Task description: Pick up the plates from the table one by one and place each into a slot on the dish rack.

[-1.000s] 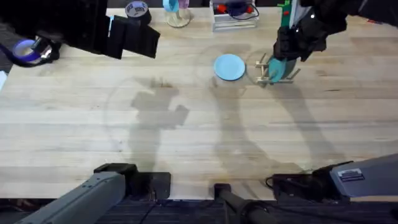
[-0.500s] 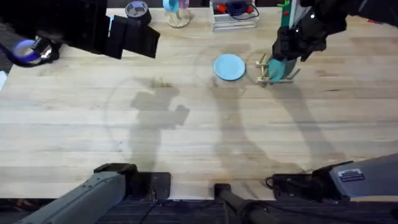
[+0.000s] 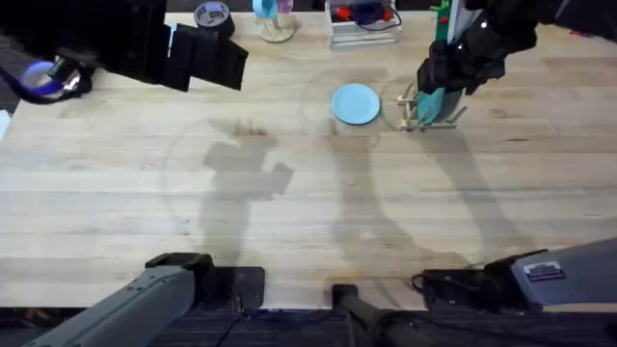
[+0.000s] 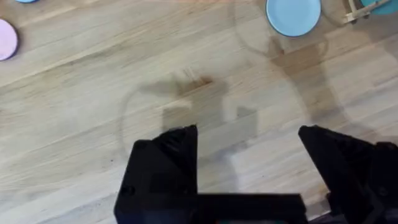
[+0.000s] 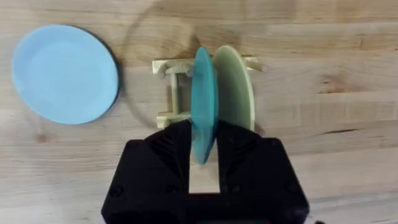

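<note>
My right gripper (image 5: 204,146) is part open around the teal plate (image 5: 203,102), which is on edge over the small wooden dish rack (image 5: 166,93). A cream plate (image 5: 237,93) stands in the rack right beside it. I cannot tell whether the teal plate's lower rim sits in a slot. The pale blue plate (image 3: 356,103) lies flat on the table (image 3: 289,212), just left of the rack (image 3: 416,108). My left gripper (image 4: 247,134) hangs open and empty high above the table's left part.
A white wire rack (image 3: 362,21), a tape roll (image 3: 212,14) and a stand (image 3: 274,24) line the far edge. A pink saucer (image 4: 6,40) lies far left. The left arm (image 3: 145,39) looms dark at the upper left.
The right gripper has opened slightly around the teal plate, staying in place over the rack. The left arm has not moved.
</note>
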